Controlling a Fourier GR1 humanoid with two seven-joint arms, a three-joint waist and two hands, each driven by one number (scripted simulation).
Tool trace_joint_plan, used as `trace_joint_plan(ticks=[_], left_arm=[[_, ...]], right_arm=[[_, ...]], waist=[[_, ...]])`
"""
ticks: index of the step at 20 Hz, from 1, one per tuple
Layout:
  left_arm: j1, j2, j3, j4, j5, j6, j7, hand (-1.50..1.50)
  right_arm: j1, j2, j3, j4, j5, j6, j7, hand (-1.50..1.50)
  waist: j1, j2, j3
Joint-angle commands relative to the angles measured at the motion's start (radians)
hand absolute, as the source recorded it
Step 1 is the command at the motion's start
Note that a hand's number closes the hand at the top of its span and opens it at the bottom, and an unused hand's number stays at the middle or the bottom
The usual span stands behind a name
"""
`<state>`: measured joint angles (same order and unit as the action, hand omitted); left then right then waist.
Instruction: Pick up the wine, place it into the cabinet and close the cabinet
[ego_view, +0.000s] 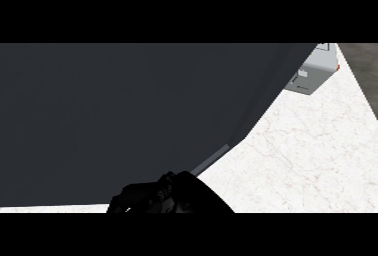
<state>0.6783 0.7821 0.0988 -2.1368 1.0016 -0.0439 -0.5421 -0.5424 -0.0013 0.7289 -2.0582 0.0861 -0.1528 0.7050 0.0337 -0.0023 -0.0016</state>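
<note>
The cabinet (125, 120) fills most of the head view: a broad, flat, dark grey panel, probably its door, runs from the top left corner down to a slanted edge that falls from upper right toward lower centre. Along that edge, near its lower end, a narrow lighter grey strip (212, 159) shows, the thickness of the panel or a handle; I cannot tell which. The wine is not visible anywhere, and the panel hides whatever lies behind it.

At the bottom edge, just below the lower corner of the panel, a black hand (159, 194) comes in. It overlaps the panel's lower corner, seemingly touching it, though contact cannot be confirmed from this angle. Its shape merges into one dark mass, so whether its fingers are straight or curled cannot be told, nor can I say with certainty which of the two hands it is. No second hand shows.

To the right of the panel lies the white marbled counter (303, 150), with faint reddish veins. At the top right, on the counter, stands a small light grey box (314, 72), partly cut off by the panel's edge.
</note>
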Motion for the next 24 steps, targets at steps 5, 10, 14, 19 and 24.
trace_joint_plan(ticks=[5,10,14,19,24], left_arm=[[0.024,-0.019,0.098,-0.003,0.048,-0.095,0.060,-1.50],[0.006,-0.052,0.101,-0.023,0.003,-0.064,0.111,-1.50],[-0.038,-0.034,0.104,0.024,0.035,-0.107,0.174,-1.50],[-0.053,-0.122,-0.020,-0.051,-0.089,-0.050,0.198,-1.50],[-0.197,-0.122,-0.077,-0.043,-0.112,0.075,0.280,-1.50]], right_arm=[[-0.299,0.001,-0.107,0.330,-0.078,-0.140,-0.074,1.50],[-0.368,0.001,-0.181,0.489,-0.075,-0.117,-0.171,1.50],[-0.463,-0.005,-0.344,0.613,-0.078,0.002,-0.214,1.50],[-0.463,-0.044,-0.434,0.745,-0.111,0.083,-0.340,1.50],[-0.476,-0.071,-0.472,0.870,-0.105,0.127,-0.451,1.50]], waist=[[0.000,0.003,0.001],[-0.008,0.003,0.001],[-0.015,0.005,0.001],[-0.017,0.006,0.002],[-0.030,0.013,0.002]])
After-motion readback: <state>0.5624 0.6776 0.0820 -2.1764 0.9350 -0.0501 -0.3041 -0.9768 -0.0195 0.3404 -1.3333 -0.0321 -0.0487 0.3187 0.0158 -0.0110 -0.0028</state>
